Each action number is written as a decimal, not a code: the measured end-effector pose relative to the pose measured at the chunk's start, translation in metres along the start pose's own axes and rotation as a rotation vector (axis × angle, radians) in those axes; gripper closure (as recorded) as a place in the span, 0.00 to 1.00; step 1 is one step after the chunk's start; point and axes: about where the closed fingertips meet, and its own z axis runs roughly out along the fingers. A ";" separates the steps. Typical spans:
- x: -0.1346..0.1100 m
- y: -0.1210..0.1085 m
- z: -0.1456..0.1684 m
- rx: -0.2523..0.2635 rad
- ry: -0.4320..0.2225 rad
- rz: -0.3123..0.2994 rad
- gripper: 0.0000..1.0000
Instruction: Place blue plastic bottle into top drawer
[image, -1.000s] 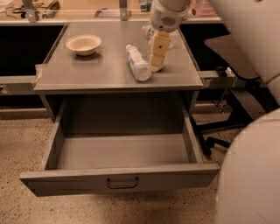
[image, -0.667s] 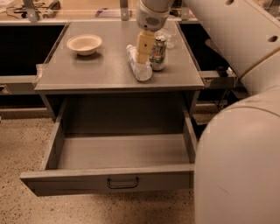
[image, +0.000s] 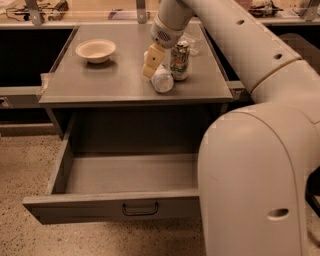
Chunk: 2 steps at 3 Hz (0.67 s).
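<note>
The blue plastic bottle (image: 162, 80) lies on its side on the grey cabinet top (image: 100, 80), its near end facing the front edge. My gripper (image: 152, 61) hangs just above the bottle's far end, at its left side, pointing down. Whether it touches the bottle does not show. The top drawer (image: 125, 175) is pulled wide open below the cabinet top, with nothing in it. Its dark bar handle (image: 140, 209) sits centred on the front panel.
A green-and-white drink can (image: 180, 61) stands right beside the bottle, on its right. A small clear bottle (image: 192, 42) is behind the can. A pale bowl (image: 95, 50) sits at the back left. My large white arm (image: 260, 150) fills the right side.
My gripper has moved left, from over the can to the left side of the bottle's far end. The can is now uncovered. The bottle and the drawer have not moved.
</note>
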 end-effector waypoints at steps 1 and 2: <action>-0.002 0.001 0.029 -0.059 0.012 0.100 0.00; -0.002 0.003 0.050 -0.102 0.044 0.175 0.23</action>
